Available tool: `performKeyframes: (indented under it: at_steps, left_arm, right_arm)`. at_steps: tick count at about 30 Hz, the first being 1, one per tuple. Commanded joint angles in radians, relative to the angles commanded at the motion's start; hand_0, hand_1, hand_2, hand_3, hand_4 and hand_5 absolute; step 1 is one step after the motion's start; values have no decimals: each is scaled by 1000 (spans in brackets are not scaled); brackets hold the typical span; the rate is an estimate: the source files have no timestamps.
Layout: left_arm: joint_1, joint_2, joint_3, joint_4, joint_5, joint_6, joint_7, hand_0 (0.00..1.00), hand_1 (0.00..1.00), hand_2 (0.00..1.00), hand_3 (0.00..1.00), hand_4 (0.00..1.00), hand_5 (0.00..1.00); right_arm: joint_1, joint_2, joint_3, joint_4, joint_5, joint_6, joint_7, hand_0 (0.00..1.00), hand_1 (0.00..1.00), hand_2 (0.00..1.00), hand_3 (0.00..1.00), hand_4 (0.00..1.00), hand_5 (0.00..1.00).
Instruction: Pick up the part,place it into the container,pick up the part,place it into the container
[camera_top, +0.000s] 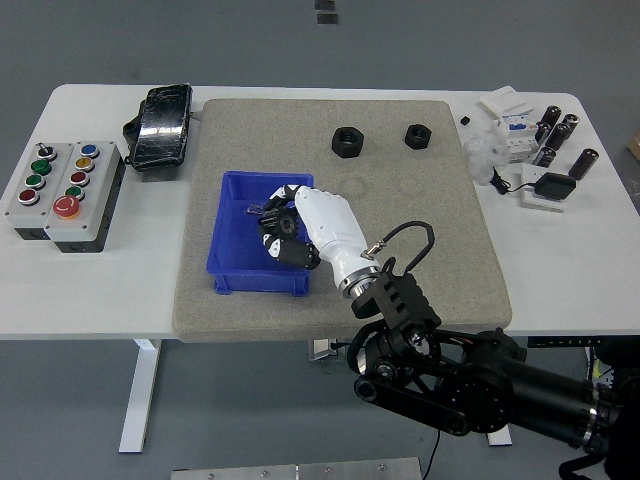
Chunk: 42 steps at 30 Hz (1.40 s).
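My right hand (285, 235) is white with black finger pads. It reaches from the lower right over the right half of the blue container (232, 262). Its fingers are curled around a dark black part (287, 249), held well above the container's floor. Two black hex nut parts lie on the grey mat at the back: a larger one (348, 141) and a smaller one (416, 135). The hand hides most of what lies in the container. My left arm is out of view.
The grey mat (430, 250) covers the table's middle. A button box (62, 189) sits at the left, and a black pouch (162, 122) at the back left. Small cylinders, white boxes and a black adapter (535, 150) crowd the back right corner.
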Motion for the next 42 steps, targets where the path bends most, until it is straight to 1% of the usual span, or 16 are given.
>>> performKeyframes:
  at_steps: [1,6,7,9,12,13,18,19,23,24,25,30,32,36,37,42]
  left_arm:
    - [0,0,0,0,0,0,0,630,552,533,609,656,387]
    - [-1,0,0,0,0,0,0,630,552,533,609,656,387]
    - [-1,0,-1,0,1,0,1,629,552,532,609,657,391]
    - [-1,0,-2,0,2,-1,1,629,552,532,609,657,391]
    - [-1,0,-2,0,2,-1,1,629,552,532,609,657,391]
    - [0,0,-2,0,2,-1,2,630,552,531,609,657,392]
    - [0,1,-3,0,3,-1,2,630,552,531,609,657,392]
    - [0,1,-3,0,3,-1,2,629,552,532,609,656,393]
    - [0,2,-2,0,3,-1,2,629,552,532,609,656,393]
    - [1,2,-2,0,3,-1,1,629,552,532,609,656,393]
    - [1,1,-2,0,3,-1,1,630,552,531,609,656,393]
    - [4,-1,-1,0,2,-1,0,630,552,531,609,656,393]
    - [5,-1,-2,0,3,0,0,629,552,531,608,653,391]
    - [7,-2,-1,0,0,0,-1,629,552,531,608,653,391]
    - [8,-3,1,0,-3,0,-2,630,552,530,607,653,391]
    - [8,-4,-2,0,0,0,-1,630,552,530,607,653,391]
  right_arm:
    - [1,2,-4,-5,12,0,6,540,620,596,608,384,2]
    - [0,10,-13,-30,63,34,20,540,620,596,608,384,2]
    - [1,11,-11,-33,62,44,16,641,757,791,755,456,100]
    - [2,11,-6,-36,56,60,4,641,757,791,755,456,100]
    - [1,10,0,-38,50,66,-4,641,757,791,755,456,100]
    - [1,10,2,-38,48,66,-4,705,824,868,858,649,179]
    - [-3,9,16,-34,39,56,-1,705,824,868,858,649,179]
    - [-5,8,22,-31,37,50,2,706,823,856,848,669,198]
    - [-21,-1,77,-5,35,4,32,706,823,856,848,669,198]
    - [-30,-7,100,8,41,0,47,706,823,856,848,669,198]
    - [-39,-14,122,20,50,0,62,680,790,799,797,674,215]
    - [-97,-52,232,63,120,0,145,680,790,799,797,674,215]
    - [-124,-67,281,67,150,0,176,674,783,794,771,669,218]
    - [-181,-90,378,60,204,0,232,674,783,794,771,669,218]
    - [-196,-95,402,55,223,0,251,660,759,776,748,667,221]
    - [-248,-113,492,5,329,0,346,660,759,776,748,667,221]
